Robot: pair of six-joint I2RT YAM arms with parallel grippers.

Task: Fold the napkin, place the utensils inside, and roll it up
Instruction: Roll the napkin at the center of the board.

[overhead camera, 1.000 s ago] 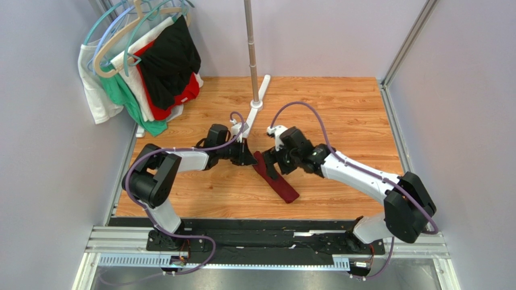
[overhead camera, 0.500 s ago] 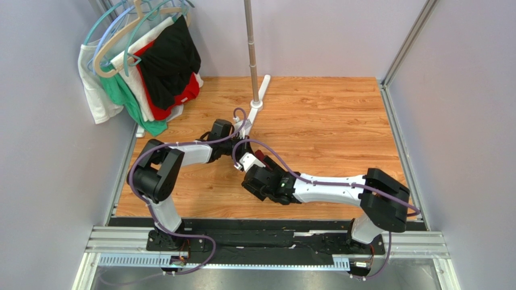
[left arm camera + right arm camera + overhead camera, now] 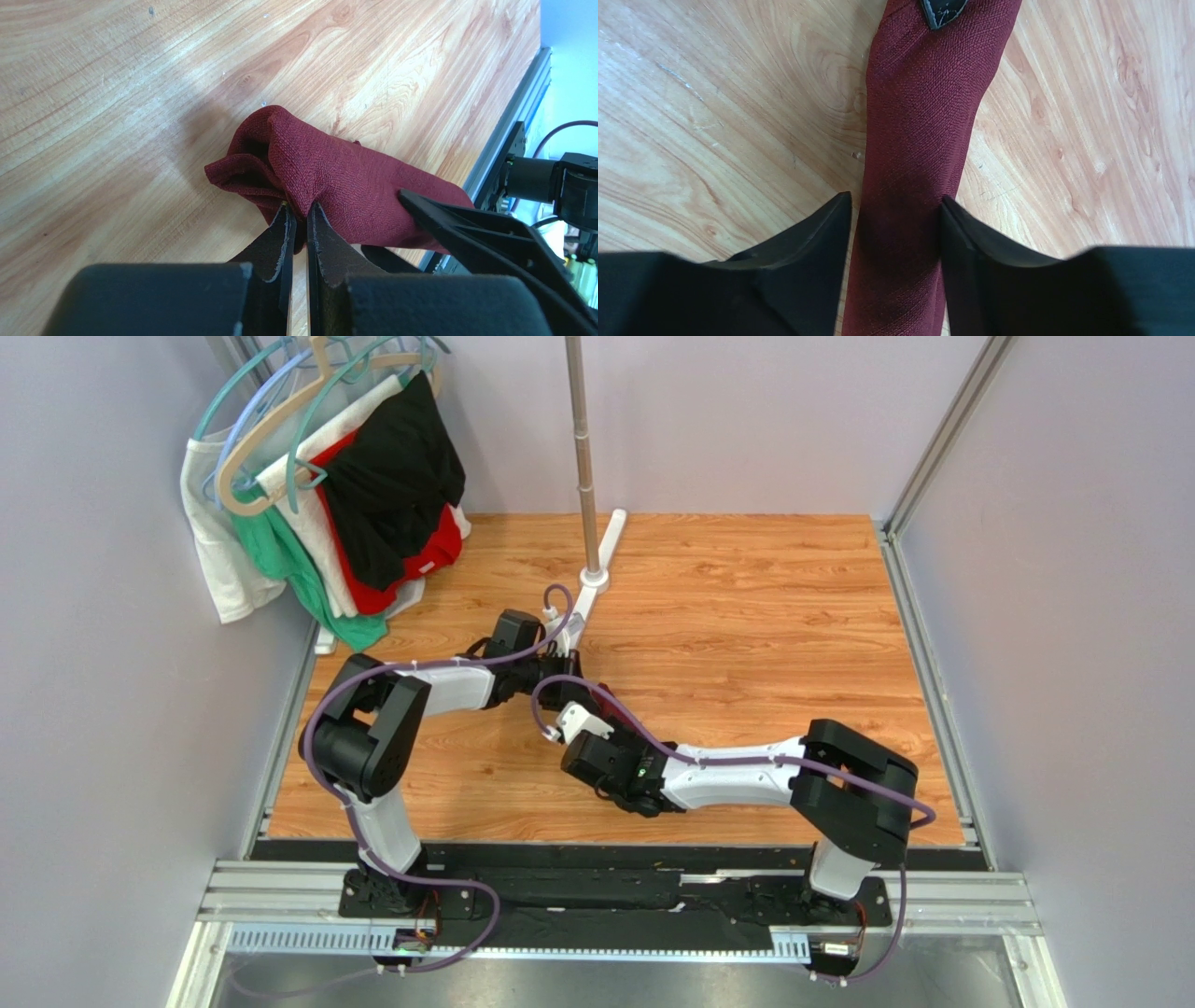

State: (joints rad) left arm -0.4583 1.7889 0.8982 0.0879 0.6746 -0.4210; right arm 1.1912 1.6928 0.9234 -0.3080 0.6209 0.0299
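Napkin point(image 3: 337, 182) lies on the table point(image 3: 105, 105) as a long maroon roll, its cloth wound into a narrow tube. One end is bunched, with loose folds showing. The left gripper point(image 3: 297, 208) pinches that end: its jaws are almost together, with only a thin layer of cloth between the tips. Farther along the roll, the right gripper point(image 3: 894, 203) straddles the tube from above. Its jaws stand about half apart, one finger against each side, and the roll fills the gap between them. In the right wrist view a dark fingertip of the left gripper shows at the roll's far end. In the top view both arms reach to the middle of the table and meet there, covering nearly all of the napkin. Well apart, at the far left corner, clothes point(image 3: 351, 490) hang on hangers, and a pole point(image 3: 579, 434) stands at the far edge.
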